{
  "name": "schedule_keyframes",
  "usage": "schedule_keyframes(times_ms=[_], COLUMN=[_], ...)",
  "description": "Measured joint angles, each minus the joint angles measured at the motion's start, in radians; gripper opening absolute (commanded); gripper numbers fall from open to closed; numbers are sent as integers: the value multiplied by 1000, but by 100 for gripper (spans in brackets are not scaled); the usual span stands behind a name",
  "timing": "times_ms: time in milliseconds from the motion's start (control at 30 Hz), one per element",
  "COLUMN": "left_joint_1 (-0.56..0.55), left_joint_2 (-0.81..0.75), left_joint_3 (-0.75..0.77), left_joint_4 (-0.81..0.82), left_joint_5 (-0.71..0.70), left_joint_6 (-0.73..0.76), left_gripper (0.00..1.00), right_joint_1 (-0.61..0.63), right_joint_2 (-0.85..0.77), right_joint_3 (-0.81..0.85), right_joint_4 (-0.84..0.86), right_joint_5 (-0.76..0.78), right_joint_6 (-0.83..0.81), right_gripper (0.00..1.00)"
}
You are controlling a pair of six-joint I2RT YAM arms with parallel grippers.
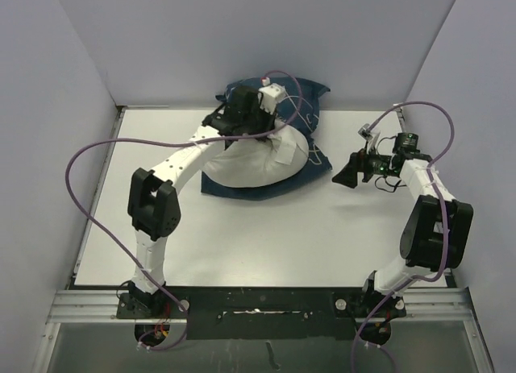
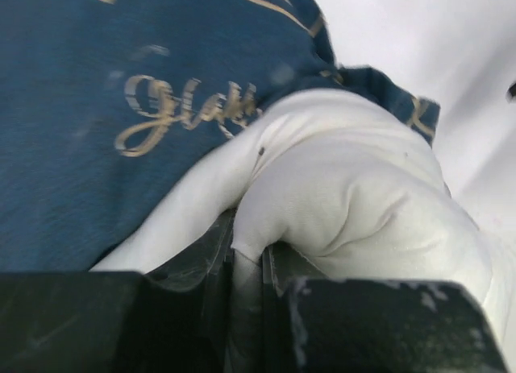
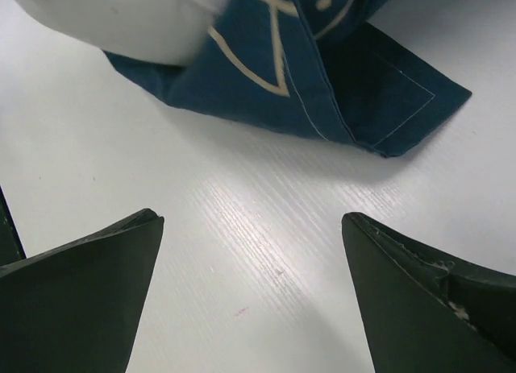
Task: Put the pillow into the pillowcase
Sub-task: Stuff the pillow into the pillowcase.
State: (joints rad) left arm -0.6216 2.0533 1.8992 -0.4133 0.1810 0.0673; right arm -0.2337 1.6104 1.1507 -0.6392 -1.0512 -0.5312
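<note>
The white pillow [image 1: 254,165] lies at the back middle of the table on the navy pillowcase [image 1: 310,101], whose cloth shows behind it and along its front edge. My left gripper [image 1: 242,113] reaches over the pillow's far side and is shut on a fold of the white pillow [image 2: 355,188]; the navy pillowcase with gold script [image 2: 97,107] lies right beside it. My right gripper [image 1: 348,173] is open and empty well above the table, right of the pillowcase's corner [image 3: 387,107]. A bit of the pillow [image 3: 121,18] shows in the right wrist view.
Grey walls close the table at the back and both sides. White tabletop [image 1: 266,236] stretches in front of the pillow. Purple cables [image 1: 81,163] loop from both arms.
</note>
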Motion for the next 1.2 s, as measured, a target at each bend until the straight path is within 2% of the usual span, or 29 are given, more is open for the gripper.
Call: schedule_keyframes(times_ms=[167,300,367,500,667,800,967,1033,1100,1167,1200], left_joint_1=[95,106,105,105,97,75,54,52,52,51,50], left_joint_2=[3,53,90,163,241,284,325,336,341,347,348], left_joint_3=[135,297,372,466,520,530,551,555,555,555,555], left_joint_4=[-85,-131,-135,-137,-135,-108,-63,-45,-37,-20,-13], left_joint_5=[52,79,96,133,181,214,252,264,271,276,277], left_joint_6=[-187,-270,-300,-359,-433,-489,-549,-568,-583,-594,-600], left_gripper=[0,0,0,0,0,0,0,0,0,0,0], right_joint_1=[74,174,238,347,357,359,359,358,352,337,325], right_joint_2=[0,-24,-63,-114,-112,-92,-24,14,53,103,122], right_joint_3=[-52,-102,-149,-176,-174,-137,-127,-125,-119,-103,-97], right_joint_4=[221,410,470,526,504,405,387,401,406,398,392], right_joint_5=[53,77,91,147,307,469,599,648,683,713,720], right_joint_6=[306,586,711,912,1047,1070,1093,1094,1086,1064,1051], right_gripper=[81,63,58,57,72,69,62,50,29,2,0])
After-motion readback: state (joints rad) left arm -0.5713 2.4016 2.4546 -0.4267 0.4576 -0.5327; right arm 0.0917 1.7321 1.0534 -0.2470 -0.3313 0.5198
